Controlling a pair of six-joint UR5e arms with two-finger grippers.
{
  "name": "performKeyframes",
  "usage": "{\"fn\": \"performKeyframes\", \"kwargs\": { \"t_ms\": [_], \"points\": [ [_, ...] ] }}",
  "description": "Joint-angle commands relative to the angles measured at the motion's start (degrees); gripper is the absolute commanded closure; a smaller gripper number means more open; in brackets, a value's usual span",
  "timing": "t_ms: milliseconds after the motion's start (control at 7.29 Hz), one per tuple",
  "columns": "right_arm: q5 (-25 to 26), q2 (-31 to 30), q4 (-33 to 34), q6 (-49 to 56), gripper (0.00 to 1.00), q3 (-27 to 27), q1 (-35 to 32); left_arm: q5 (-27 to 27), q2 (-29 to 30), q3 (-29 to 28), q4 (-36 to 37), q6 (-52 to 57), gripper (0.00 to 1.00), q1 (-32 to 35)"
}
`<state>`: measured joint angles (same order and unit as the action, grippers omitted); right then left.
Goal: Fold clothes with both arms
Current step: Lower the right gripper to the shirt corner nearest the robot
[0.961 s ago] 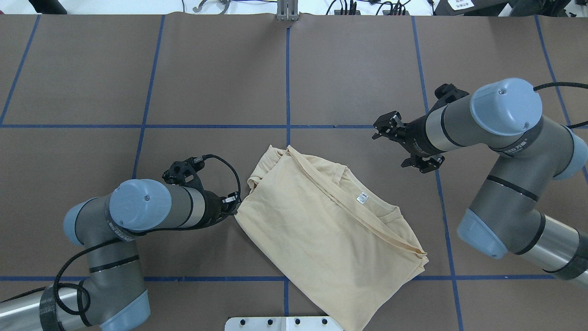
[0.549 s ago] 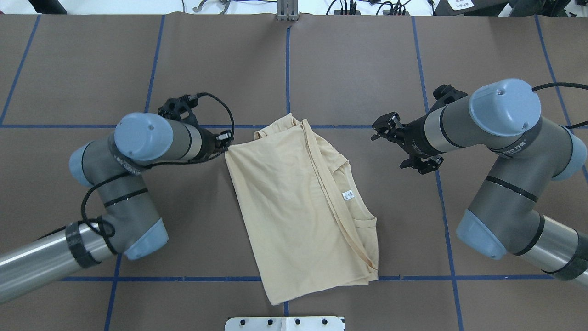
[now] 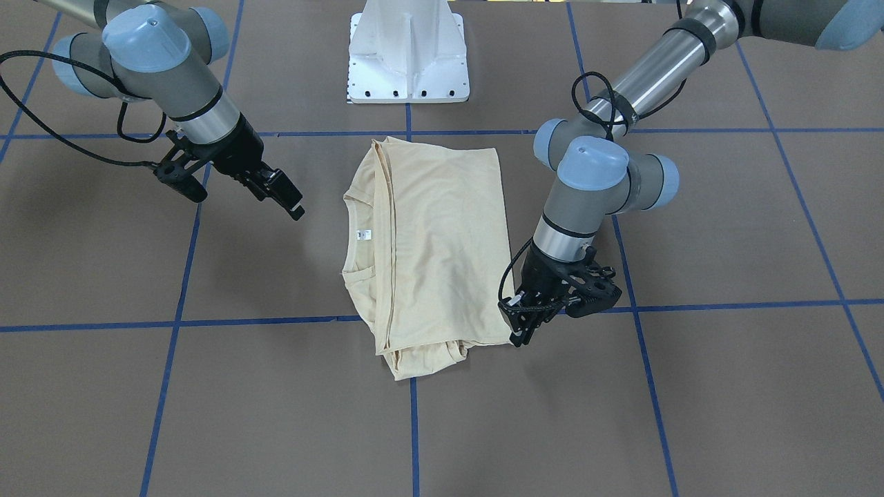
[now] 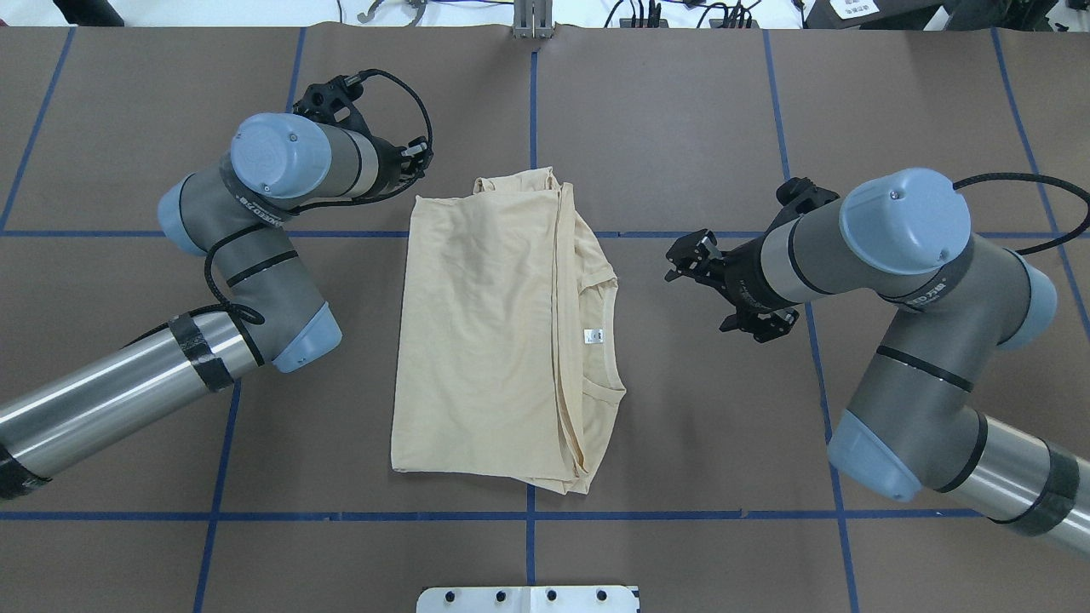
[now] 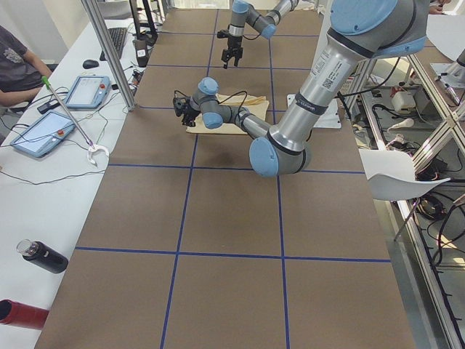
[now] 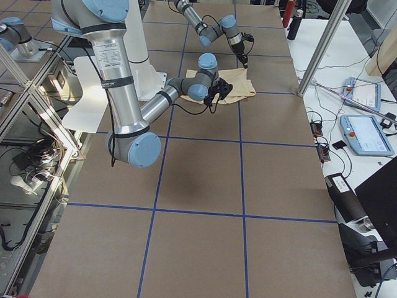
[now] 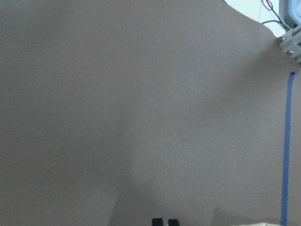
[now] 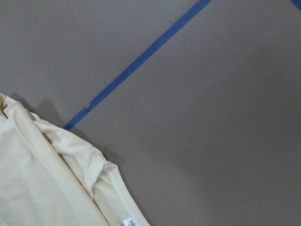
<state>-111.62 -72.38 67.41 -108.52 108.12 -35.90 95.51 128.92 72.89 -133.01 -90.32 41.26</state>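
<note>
cream folded shirt (image 4: 485, 332) lengthwise, collar rightward

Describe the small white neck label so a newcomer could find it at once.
On the brown table, between the two arms, lies a folded cream-yellow T-shirt. Go to its edge facing the right gripper, where the curved neckline shows. The neck label sits just inside that collar, the only white patch on the plain fabric.

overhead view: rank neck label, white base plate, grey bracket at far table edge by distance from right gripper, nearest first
From the right gripper:
1. Neck label, on the T-shirt just left of it.
2. Grey bracket, far table edge, centre.
3. White base plate, near edge, centre.
</note>
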Motion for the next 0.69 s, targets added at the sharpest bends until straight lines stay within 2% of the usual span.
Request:
{"fn": "performKeyframes", "kwargs": {
  "t_ms": [0, 137, 275, 549],
  "points": [
    [3.66, 1.88, 0.00, -6.48, 0.00, 0.16, 5.55, 1.16, 0.02, 3.63, 0.29, 0.49, 0.62, 1.44],
    [12.65, 3.11, 0.09, -15.41, 0.00, 0.34, 12.89, 3.78, -0.25, 4.27, 0.21, 0.49, 0.62, 2.41],
    [21.18, 4.08, 0.96, -20.19, 0.00, 0.16, 18.53, 3.80, -0.51, 4.45, 0.21, 0.49, 0.62, 2.68],
    [25.47, 6.45, 5.17, -30.21, 0.00, 0.16, 24.10, 3.80, -0.87, 5.41, 0.30, 0.40, 0.63, 2.68]
  ]
}}
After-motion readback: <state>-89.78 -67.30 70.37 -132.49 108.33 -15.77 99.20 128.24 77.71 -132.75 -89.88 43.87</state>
